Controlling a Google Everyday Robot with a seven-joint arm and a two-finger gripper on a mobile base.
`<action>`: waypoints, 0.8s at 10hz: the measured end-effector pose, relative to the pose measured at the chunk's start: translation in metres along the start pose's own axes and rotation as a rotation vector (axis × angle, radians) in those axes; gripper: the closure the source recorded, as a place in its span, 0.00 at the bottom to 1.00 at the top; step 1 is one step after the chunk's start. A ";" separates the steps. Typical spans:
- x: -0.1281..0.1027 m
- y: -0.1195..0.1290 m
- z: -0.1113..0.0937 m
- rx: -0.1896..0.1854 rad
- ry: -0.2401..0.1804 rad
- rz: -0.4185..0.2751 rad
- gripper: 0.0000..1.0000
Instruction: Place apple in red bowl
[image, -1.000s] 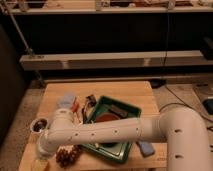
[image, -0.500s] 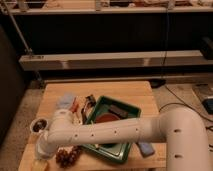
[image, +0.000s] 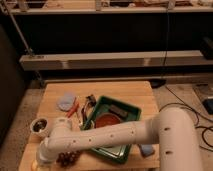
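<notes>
The red bowl (image: 106, 121) sits inside a green tray (image: 131, 116) in the middle of the wooden table (image: 125, 92). My white arm reaches across the front of the tray to the table's front left corner. The gripper (image: 43, 161) points down there, just left of a dark bunch of grapes (image: 68, 158). A small pale yellow round shape (image: 34, 165) shows under the gripper at the bottom edge. It looks like the apple, and it is mostly hidden by the gripper.
A white cup with dark contents (image: 40, 125) stands left of the arm. An orange carrot (image: 74, 107), a pale blue object (image: 65, 101) and a dark-handled tool (image: 90, 103) lie at the back left. A blue item (image: 147, 150) lies at the front right. A dark block (image: 118, 109) lies in the tray.
</notes>
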 end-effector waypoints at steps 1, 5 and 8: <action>0.000 0.000 0.000 0.001 0.000 -0.001 0.20; -0.004 0.000 0.002 0.009 0.018 0.002 0.20; -0.025 0.006 0.021 0.021 0.053 0.006 0.20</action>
